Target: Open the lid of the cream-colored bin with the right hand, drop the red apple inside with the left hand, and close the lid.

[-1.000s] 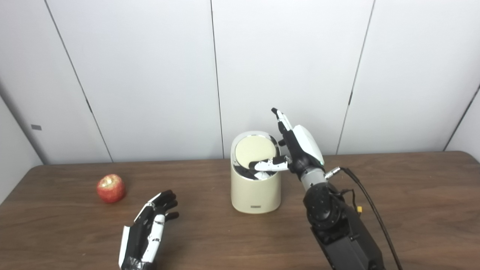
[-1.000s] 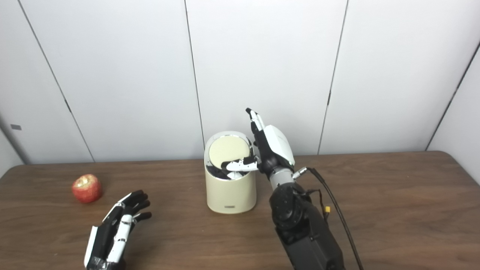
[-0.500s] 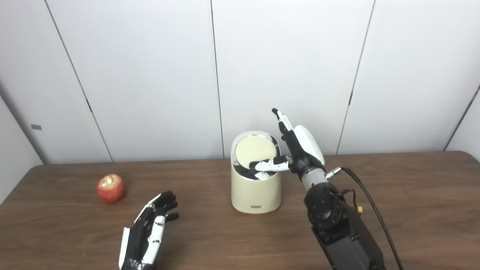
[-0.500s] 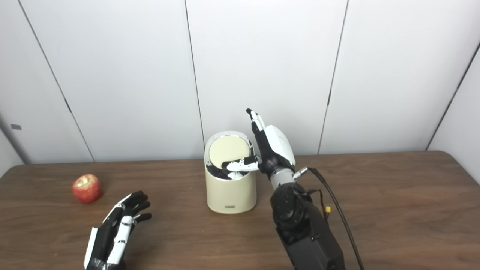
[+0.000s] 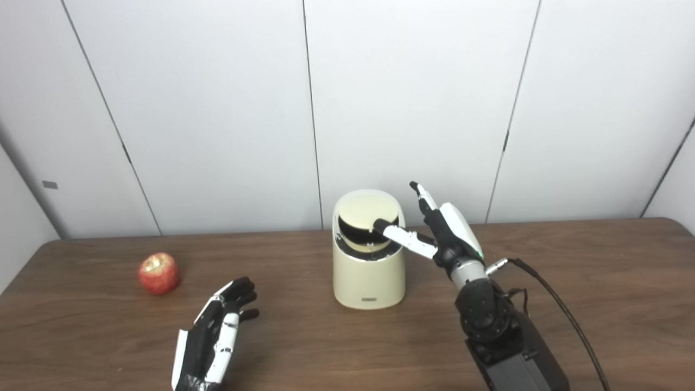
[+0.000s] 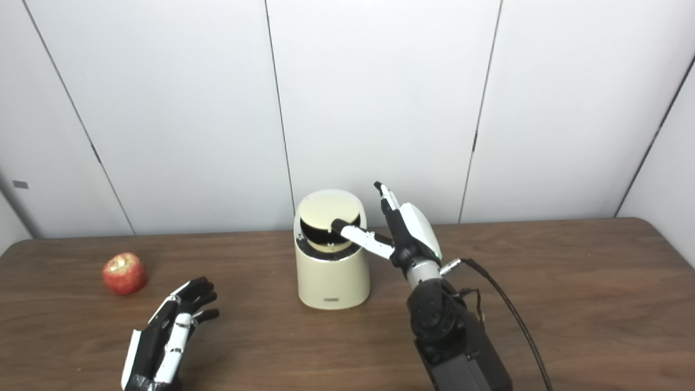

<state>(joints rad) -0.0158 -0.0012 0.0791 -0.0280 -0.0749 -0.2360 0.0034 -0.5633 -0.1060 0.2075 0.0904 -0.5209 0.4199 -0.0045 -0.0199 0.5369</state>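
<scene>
Right hand (image 5: 442, 236) splayed, grasping nothing, thumb prob. touching the bin (image 5: 369, 271) lid (image 5: 365, 217) to tip it. Left hand (image 5: 214, 336) spread, empty, waiting near apple (image 5: 158, 273) on surface (image 5: 597, 304).

Bare brown wooden table (image 5: 597, 282) between the white-and-black left hand (image 5: 214, 336) and the small red apple (image 5: 158, 272), nothing in the way there. Mouth of the cream-colored cylindrical bin (image 5: 369, 277) half blocked by its tilted round lid (image 5: 365, 217) and by a finger of the white-and-black right hand (image 5: 445, 239) reaching across the rim. Open tabletop left of the bin, white panelled wall (image 5: 217, 108) close behind it.
</scene>
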